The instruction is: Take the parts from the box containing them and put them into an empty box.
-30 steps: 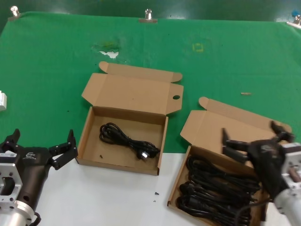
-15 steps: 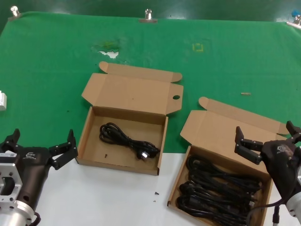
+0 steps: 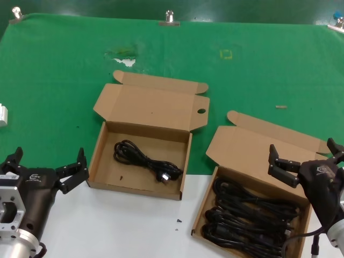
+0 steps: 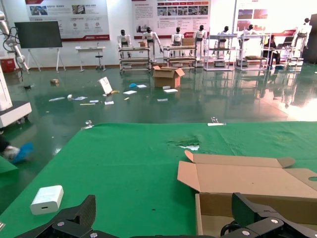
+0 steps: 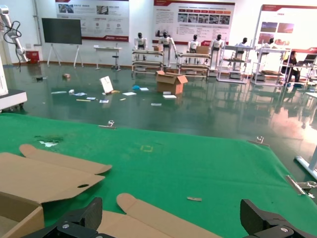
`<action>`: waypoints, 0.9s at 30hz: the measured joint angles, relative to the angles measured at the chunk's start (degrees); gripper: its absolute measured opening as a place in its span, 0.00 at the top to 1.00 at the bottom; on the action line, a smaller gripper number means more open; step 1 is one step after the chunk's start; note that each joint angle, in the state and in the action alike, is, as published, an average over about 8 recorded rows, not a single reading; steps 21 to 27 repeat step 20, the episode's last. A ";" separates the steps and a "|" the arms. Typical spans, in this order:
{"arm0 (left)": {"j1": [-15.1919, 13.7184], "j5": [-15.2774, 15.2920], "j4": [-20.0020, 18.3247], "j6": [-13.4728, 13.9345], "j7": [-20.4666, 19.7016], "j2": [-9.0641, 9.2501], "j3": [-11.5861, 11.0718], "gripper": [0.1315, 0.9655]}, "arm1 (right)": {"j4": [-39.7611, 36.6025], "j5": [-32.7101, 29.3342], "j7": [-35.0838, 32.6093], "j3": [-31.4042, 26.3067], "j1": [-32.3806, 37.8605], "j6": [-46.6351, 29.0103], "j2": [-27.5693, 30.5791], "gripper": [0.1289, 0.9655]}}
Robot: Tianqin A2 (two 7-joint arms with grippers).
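The box containing the parts [image 3: 203,207] lies at the near right, lid [image 3: 242,144] open, holding several black coiled cables [image 3: 247,215]. The other box [image 3: 96,157] sits in the middle with its lid [image 3: 148,107] open, and one cable [image 3: 145,158] and a dark speck lie on its floor. My right gripper [image 3: 306,156] hovers open over the rear of the full box, holding nothing. My left gripper [image 3: 45,164] waits open to the left of the middle box. In the left wrist view the left gripper [image 4: 166,218] faces out over the green mat, with that box to the right. In the right wrist view the right gripper [image 5: 173,218] is above the lid flap [image 5: 148,215].
A small white block [image 3: 2,115] lies at the mat's left edge. The green mat [image 3: 258,70] has a torn patch [image 3: 123,54], clips [image 3: 169,18] along its far edge, and a small sliver [image 3: 280,106] at the right. Dark specks [image 3: 178,220] dot the white table front.
My right gripper has shifted a little to the right and up from over the cables a second ago, then held still. The left arm and both boxes have not moved.
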 joint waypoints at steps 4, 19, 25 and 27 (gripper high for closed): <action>0.00 0.00 0.00 0.00 0.00 0.00 0.00 0.00 | 0.00 0.00 0.00 0.00 0.00 0.00 0.00 0.00; 0.00 0.00 0.00 0.00 0.00 0.00 0.00 0.00 | 0.00 0.00 0.00 0.00 0.00 0.00 0.00 0.00; 0.00 0.00 0.00 0.00 0.00 0.00 0.00 0.00 | 0.00 0.00 0.00 0.00 0.00 0.00 0.00 0.00; 0.00 0.00 0.00 0.00 0.00 0.00 0.00 0.00 | 0.00 0.00 0.00 0.00 0.00 0.00 0.00 0.00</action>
